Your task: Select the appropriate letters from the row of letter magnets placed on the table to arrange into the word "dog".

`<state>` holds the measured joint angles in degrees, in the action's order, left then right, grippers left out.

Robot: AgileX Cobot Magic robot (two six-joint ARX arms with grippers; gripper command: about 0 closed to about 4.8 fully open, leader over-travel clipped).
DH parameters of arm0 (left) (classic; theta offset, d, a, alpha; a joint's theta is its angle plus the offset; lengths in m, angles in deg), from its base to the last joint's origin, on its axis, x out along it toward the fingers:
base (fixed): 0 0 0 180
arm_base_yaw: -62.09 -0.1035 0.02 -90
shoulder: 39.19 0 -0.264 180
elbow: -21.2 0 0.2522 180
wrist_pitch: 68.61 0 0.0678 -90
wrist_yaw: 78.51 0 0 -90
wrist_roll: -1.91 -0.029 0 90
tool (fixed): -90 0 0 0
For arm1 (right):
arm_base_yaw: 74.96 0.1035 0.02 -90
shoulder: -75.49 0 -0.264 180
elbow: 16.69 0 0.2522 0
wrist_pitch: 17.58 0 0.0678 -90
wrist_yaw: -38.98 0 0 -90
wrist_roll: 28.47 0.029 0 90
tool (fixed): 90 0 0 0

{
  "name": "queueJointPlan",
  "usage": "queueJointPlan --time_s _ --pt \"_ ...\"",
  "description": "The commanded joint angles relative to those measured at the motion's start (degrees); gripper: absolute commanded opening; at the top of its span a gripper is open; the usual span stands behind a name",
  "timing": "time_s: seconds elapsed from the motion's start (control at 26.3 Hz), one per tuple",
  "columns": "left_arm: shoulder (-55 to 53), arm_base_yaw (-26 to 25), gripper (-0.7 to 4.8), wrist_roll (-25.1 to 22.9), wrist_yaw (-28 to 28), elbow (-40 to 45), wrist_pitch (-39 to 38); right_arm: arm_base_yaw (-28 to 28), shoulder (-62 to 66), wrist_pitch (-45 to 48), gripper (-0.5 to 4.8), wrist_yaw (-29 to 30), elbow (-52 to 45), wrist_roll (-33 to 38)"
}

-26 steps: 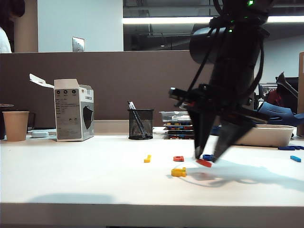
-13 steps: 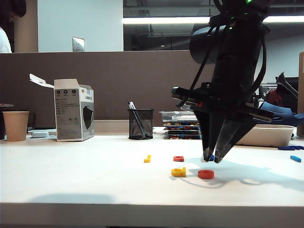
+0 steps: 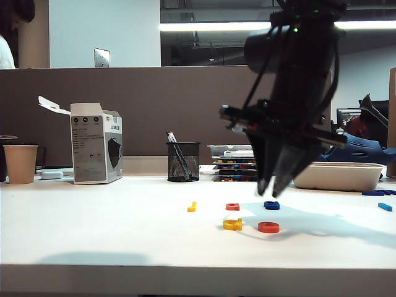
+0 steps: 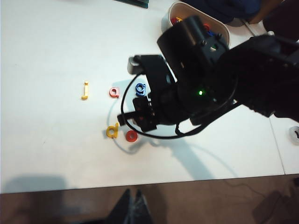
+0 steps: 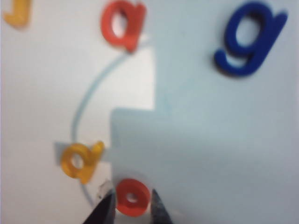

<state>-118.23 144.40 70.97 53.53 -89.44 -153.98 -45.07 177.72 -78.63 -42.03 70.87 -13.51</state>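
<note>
White table (image 3: 93,235): right hand (image 3: 273,189) hovers above letters.

One camera sits low at the front edge of the desk (image 3: 93,235) and looks flat across it toward the brown wall, so the red "o" (image 3: 268,227) looks thin. The left arm's camera looks down from high up and far off, seeing the red "o" (image 4: 131,136) small. The right arm's camera looks almost straight down from very close, with the red "o" (image 5: 132,197) big and blurry. All three views share this letter.
</note>
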Motion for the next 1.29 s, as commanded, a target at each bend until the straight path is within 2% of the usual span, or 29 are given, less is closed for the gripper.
queueJointPlan --time_s 0.04,0.23,0.3,0.34,0.53,0.68,0.99,1.29 --pt "0.11 0.09 -0.05 -0.04 0.39 -0.07 0.13 -0.04 -0.37 0.83 0.94 -1.09 3.72 -0.15" --pt "0.11 0.09 -0.05 -0.04 0.39 -0.07 0.15 -0.22 -0.37 1.99 0.97 -6.97 6.27 -0.02" --pt "0.11 0.09 -0.05 -0.04 0.39 -0.07 0.13 -0.39 -0.37 1.95 1.31 -9.64 6.32 0.07" --pt "0.11 0.09 -0.05 -0.04 0.39 -0.07 0.15 -0.52 -0.37 1.92 1.74 -11.78 6.32 0.35" --pt "0.11 0.09 -0.05 -0.04 0.39 -0.07 0.13 -0.72 0.33 3.87 2.41 -12.39 6.29 2.05" --pt "0.11 0.09 -0.05 -0.04 0.39 -0.07 0.13 -0.74 3.45 5.22 2.45 -12.98 6.32 5.84" --pt "0.11 0.09 -0.05 -0.04 0.39 -0.07 0.11 -2.27 7.78 7.13 2.45 -14.91 6.29 7.41" --pt "0.11 0.09 -0.05 -0.04 0.37 -0.07 0.15 -3.39 8.70 10.29 2.45 -11.39 6.32 8.35"
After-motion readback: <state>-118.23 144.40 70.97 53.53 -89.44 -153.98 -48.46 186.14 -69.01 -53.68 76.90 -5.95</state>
